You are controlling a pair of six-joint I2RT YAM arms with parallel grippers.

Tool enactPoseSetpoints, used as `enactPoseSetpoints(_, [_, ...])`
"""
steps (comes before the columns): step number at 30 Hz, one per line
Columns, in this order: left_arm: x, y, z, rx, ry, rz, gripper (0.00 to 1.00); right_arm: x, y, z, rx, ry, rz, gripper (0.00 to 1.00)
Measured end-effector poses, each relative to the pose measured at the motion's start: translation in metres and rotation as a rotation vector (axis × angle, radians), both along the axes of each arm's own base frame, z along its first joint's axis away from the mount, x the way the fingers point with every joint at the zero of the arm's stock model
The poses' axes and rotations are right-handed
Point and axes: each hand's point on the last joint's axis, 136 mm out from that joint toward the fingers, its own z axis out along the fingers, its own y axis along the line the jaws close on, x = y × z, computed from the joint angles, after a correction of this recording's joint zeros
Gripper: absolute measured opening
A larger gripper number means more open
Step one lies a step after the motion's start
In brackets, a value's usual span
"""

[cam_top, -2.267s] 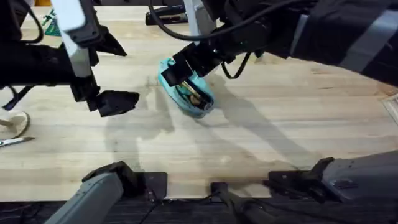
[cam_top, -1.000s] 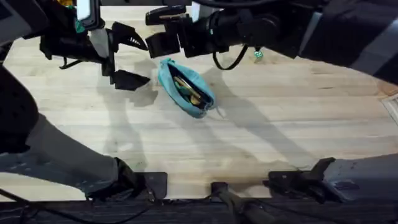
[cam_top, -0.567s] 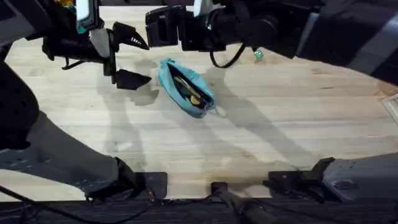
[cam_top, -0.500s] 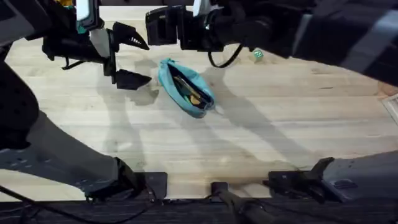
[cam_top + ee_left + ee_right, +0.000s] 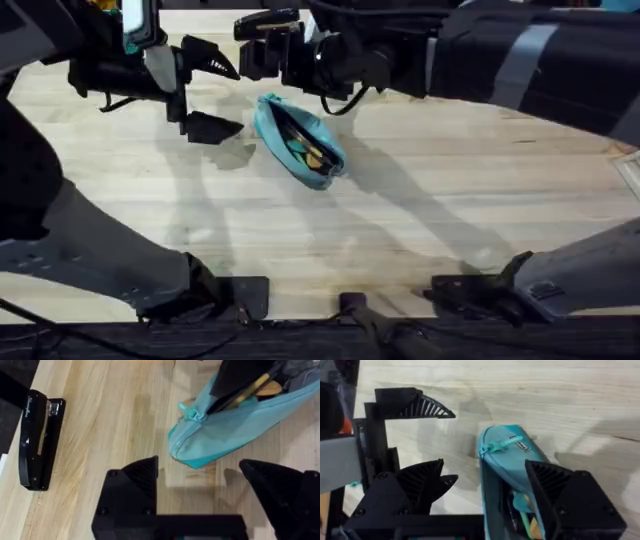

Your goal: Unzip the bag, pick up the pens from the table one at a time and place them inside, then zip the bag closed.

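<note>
Bag (image 5: pixel 298 140): found upper centre of the overhead frame on the table (image 5: pixel 430 210), lying diagonally, zipper open, yellow pens (image 5: pixel 250 391) seen inside
Zipper pull (image 5: pixel 501 444): seen at the bag's upper-left end, lying on the fabric
Left gripper (image 5: pixel 205 95): fingers spread apart, nothing held, just left of the bag
Right gripper (image 5: pixel 485 495): fingers apart, nothing clamped, hung over the bag's upper end
Handling: the pouch is judged soft, light and likely to slide; one end is best pinned while the small pull is pinched
Stapler (image 5: pixel 37 440): left of the left-wrist frame, apart from the bag
</note>
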Motion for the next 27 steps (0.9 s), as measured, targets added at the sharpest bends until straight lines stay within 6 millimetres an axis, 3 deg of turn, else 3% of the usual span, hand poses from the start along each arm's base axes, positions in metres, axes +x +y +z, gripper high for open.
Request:
enactPoseSetpoints(8, [-0.001,0.000,0.000,-0.001,0.002,-0.002,0.993,0.012,-0.002,-0.051,-0.004,0.127,-0.165,0.998])
enactPoseSetpoints(17, [-0.001,0.000,0.000,-0.001,0.002,-0.002,0.993,0.018,0.012,-0.060,0.077,0.172,-0.196,0.986])
enactPoseSetpoints(20, [-0.001,0.000,0.000,-0.001,0.002,-0.002,0.993,0.017,0.013,-0.060,0.087,0.179,-0.192,0.889])
enactPoseSetpoints(21, [-0.001,0.000,0.000,-0.001,0.002,-0.002,0.993,0.015,0.015,-0.060,0.094,0.189,-0.189,0.749])
enactPoseSetpoints(27, [-0.001,0.000,0.000,-0.001,0.002,-0.002,0.993,0.014,0.016,-0.060,0.100,0.196,-0.181,0.540])
